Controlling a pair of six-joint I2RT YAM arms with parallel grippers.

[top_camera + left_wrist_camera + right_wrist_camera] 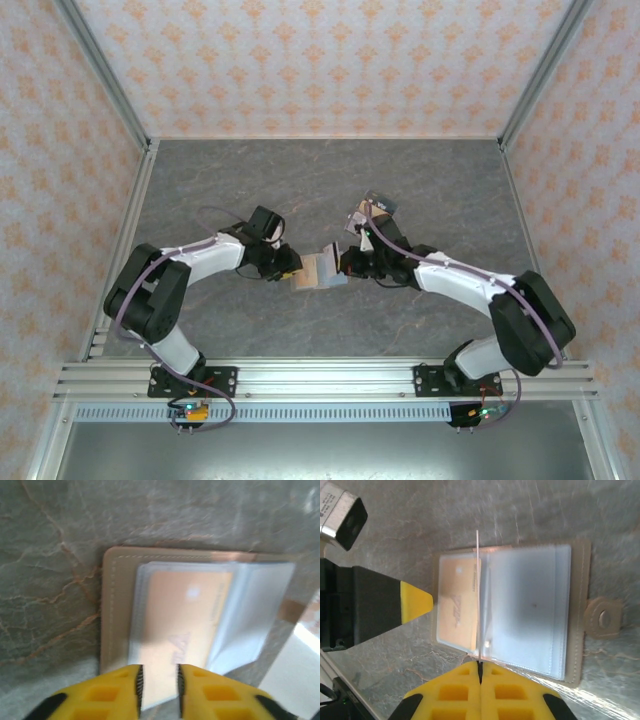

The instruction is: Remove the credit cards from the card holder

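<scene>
The card holder [318, 270] lies open on the grey marbled bench [420, 180], midway between the two arms, with its tan border and clear sleeves facing up and its snap tab [603, 617] sticking out on the right arm's side. One orange credit card [175, 615] sits flat inside a clear sleeve on the half nearer the left arm, and several cards lie loose on the bench beyond the holder. By that showing the task is well under way, with several cards already taken out. The right gripper [480, 669] has its jaws pressed together on a thin leaf [478, 580] that stands upright at the fold; seen edge-on, it could be a sleeve page or a card. The left gripper [158, 687] sits at the holder's edge with its jaws spread a little, the near end of the orange card's sleeve lying in the gap and nothing pinched. What is left, it seems, is to draw that card out of its sleeve and check the other sleeves.
</scene>
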